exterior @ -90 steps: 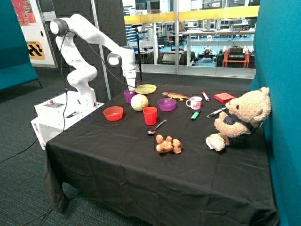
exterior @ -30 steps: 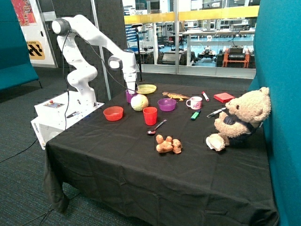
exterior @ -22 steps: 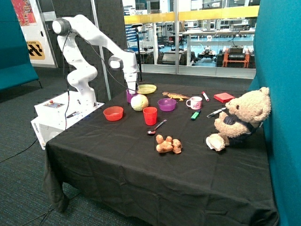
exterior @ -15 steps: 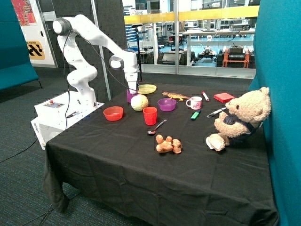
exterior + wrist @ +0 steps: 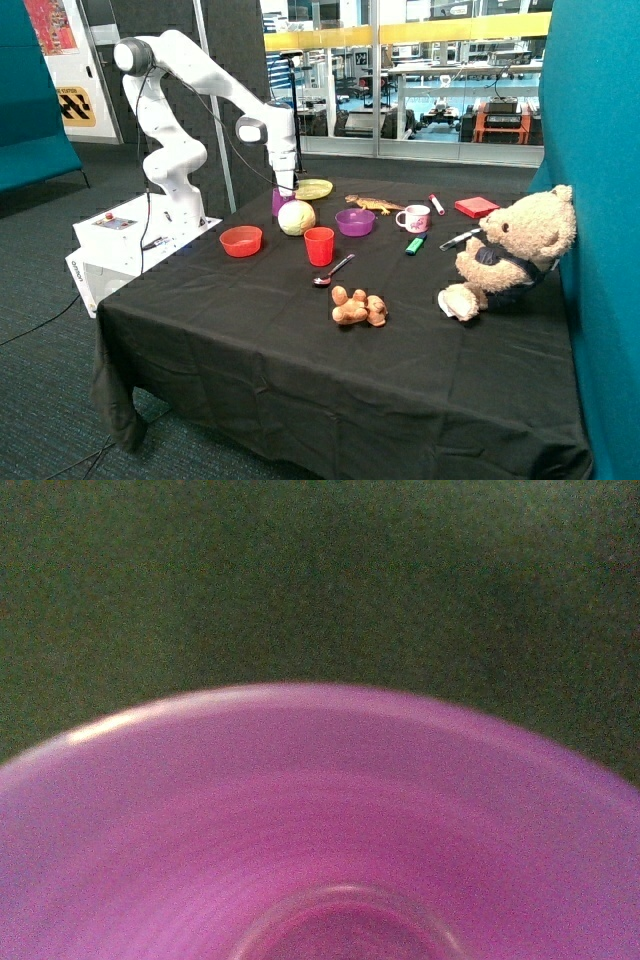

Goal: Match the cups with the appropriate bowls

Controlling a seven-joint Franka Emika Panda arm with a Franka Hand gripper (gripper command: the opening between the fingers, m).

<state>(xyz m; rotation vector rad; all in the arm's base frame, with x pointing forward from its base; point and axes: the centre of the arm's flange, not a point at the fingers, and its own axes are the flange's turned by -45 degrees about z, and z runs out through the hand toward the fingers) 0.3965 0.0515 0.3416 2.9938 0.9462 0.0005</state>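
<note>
Sitting at the far side of the surface (image 5: 300,360), just behind the pale cabbage (image 5: 296,217) and beside the yellow-green plate (image 5: 312,188), the purple cup (image 5: 320,840) is filling the wrist view. End effector (image 5: 284,188) is right at its rim, gripping it. Red cup (image 5: 319,245), red-orange bowl (image 5: 241,241) and purple bowl (image 5: 355,222) are sitting apart, unmatched.

On my outside view: purple cup (image 5: 280,201), red cup (image 5: 319,245), purple bowl (image 5: 355,222), red-orange bowl (image 5: 241,241), yellow-green plate (image 5: 312,188), white-and-pink mug (image 5: 414,218), black tablecloth (image 5: 300,350), tan teddy bear (image 5: 515,250), white arm (image 5: 190,75).
</note>
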